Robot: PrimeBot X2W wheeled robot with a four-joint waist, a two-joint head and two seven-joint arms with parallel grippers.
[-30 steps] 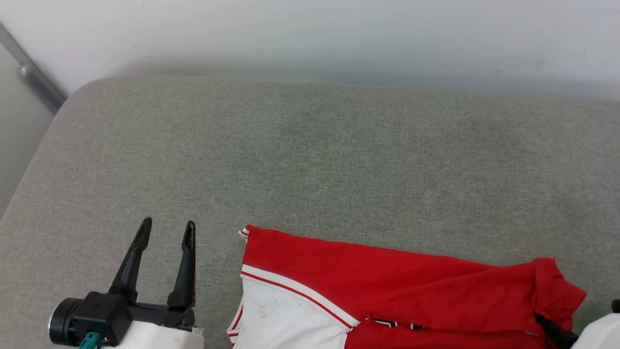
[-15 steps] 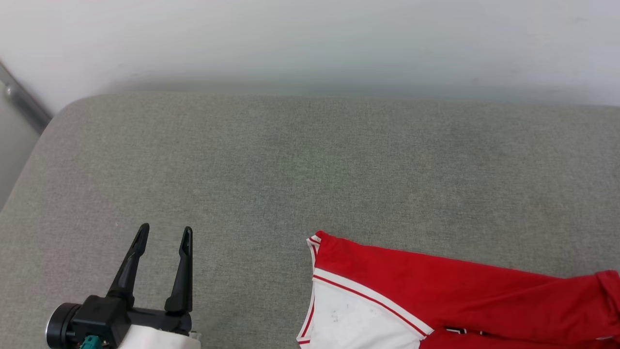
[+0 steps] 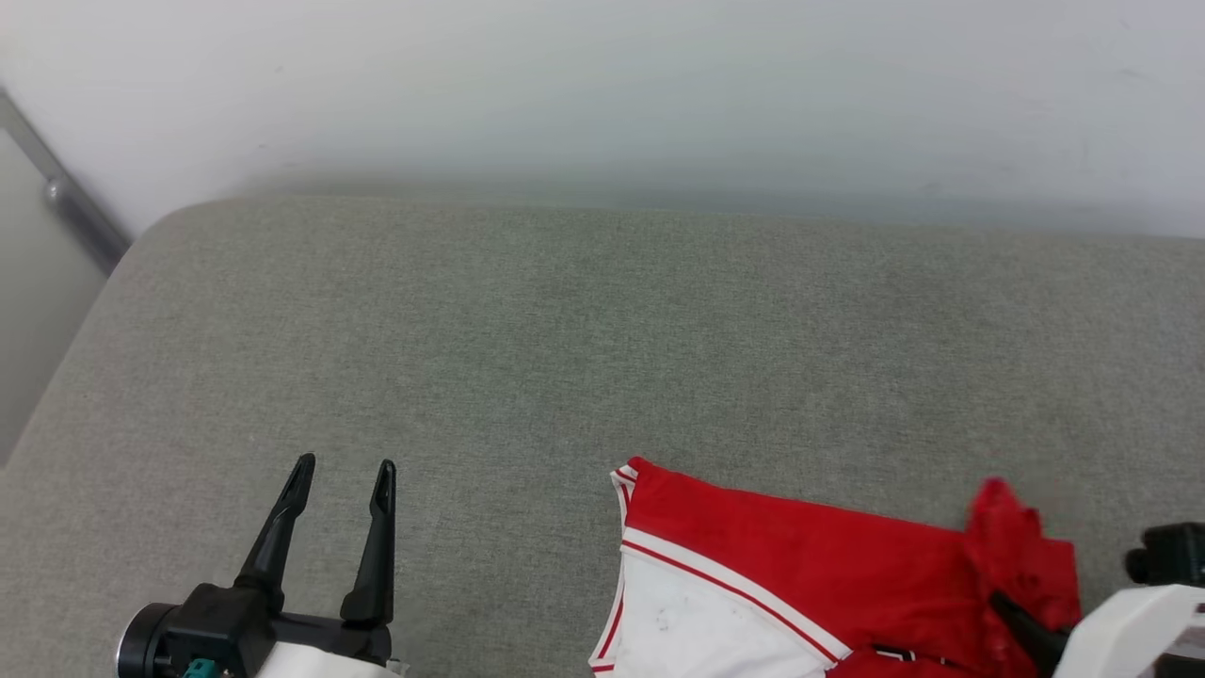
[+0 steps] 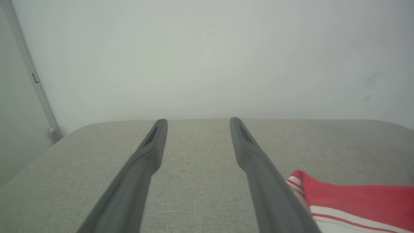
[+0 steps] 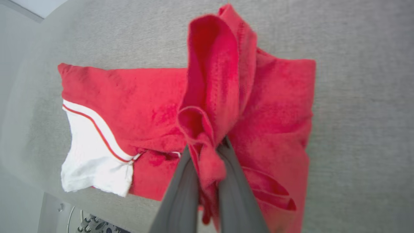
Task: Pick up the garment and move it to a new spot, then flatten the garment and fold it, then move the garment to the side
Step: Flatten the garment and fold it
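- As its two dark fingers press together on a bunched fold of red cloth, the right gripper (image 5: 207,146) is clenched on the garment (image 5: 145,97). A loose tuft of fabric rises past the fingertips.
- Around that grip the cloth is drawn up into a ridge, while on both sides of the fingers the red body lies on the grey cushion (image 3: 565,358).
- Just left of the right gripper's fingers in the head view, a scrap of black, white-edged print (image 3: 894,652) shows at the picture's bottom edge.
- Further left of the right gripper, the white sleeve (image 5: 87,152) spreads flat near the cushion's front edge, bordered by a white band and a thin red stripe.
- Beyond the sleeve, the striped trim (image 3: 626,476) forms the garment's corner farthest from the right gripper.
- Well to the left of that corner, the left gripper (image 3: 345,464) stands released, its fingers spread wide over the cushion and apart from the cloth. Its tips do not touch the cushion.
- So the garment lies between the two grippers, grasped at the right one and clear of the left one.
- Ahead of both grippers' tips, the cushion runs to a pale wall (image 3: 602,94).
- Far left of the left gripper, a grey metal strip (image 3: 66,202) slants down that wall past the cushion's rounded corner.
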